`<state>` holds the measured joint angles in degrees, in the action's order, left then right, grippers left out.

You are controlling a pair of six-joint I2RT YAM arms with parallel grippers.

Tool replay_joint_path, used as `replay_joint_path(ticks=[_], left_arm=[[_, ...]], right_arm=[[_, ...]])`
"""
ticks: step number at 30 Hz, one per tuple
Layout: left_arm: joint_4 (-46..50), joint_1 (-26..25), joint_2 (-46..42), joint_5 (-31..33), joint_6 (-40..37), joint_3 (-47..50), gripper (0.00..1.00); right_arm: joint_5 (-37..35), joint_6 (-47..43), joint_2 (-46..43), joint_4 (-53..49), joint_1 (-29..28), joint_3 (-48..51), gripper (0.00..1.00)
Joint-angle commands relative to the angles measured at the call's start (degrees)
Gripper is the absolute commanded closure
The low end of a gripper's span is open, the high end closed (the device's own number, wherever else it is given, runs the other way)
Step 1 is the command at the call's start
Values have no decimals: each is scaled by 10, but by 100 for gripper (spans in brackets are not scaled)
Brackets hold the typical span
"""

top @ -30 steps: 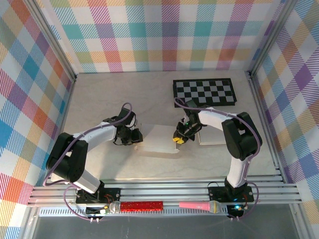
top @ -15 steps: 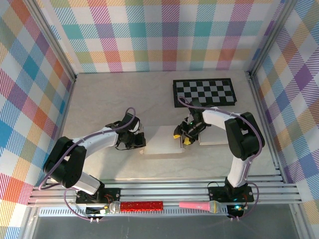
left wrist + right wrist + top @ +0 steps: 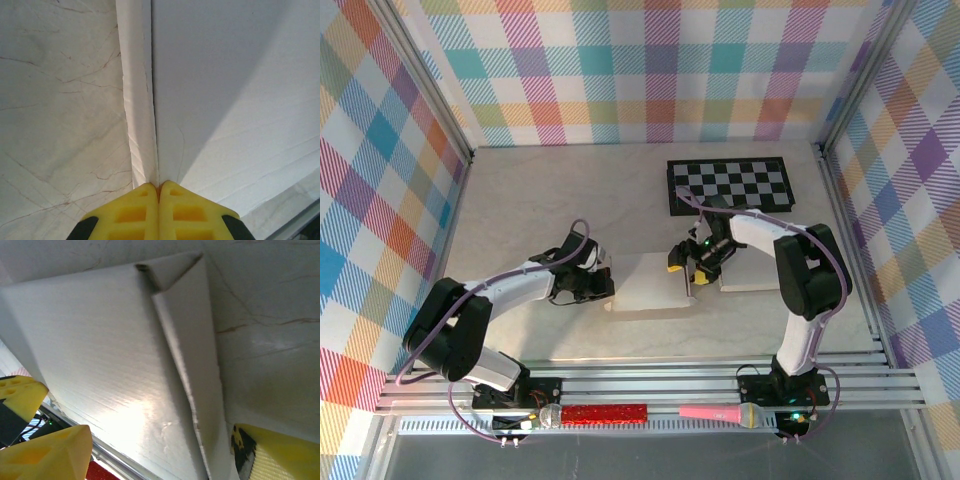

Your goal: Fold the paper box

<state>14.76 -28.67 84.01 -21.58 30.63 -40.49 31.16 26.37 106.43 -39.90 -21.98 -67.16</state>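
The left gripper [image 3: 603,285] is at the left end of the box [image 3: 648,282], pads pressed together right on a crease [image 3: 153,120]; whether paper is pinched between them I cannot tell. The box lies flat mid-table, its long axis running across from one arm to the other. At its right end the right gripper [image 3: 687,270] stands wide, jaws astride the flap [image 3: 192,370], so that arm looks better placed to fold.

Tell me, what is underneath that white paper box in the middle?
The paper box rests on the pale marbled table, which shows around its edges. The patch directly beneath is covered, so nothing else can be confirmed there.
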Motion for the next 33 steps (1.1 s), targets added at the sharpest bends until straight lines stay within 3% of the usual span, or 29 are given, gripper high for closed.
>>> replay_joint_path(ticks=[1,11,19,28,33], left_arm=[[-8,23,1,-23,9,31,100],[-47,99,-3,-116,3,53,100],[-63,114,12,-147,9,52,100],[-40,128,12,-135,0,54,100],[-27,134,-9,-142,-13,49,100]], right_arm=[[22,-37,8,-21,4,-12,26],[95,-73,13,-8,4,-12,22],[180,-15,21,73,-7,-6,25],[69,-24,-30,39,-4,7,25],[59,-39,-38,24,15,4,23]])
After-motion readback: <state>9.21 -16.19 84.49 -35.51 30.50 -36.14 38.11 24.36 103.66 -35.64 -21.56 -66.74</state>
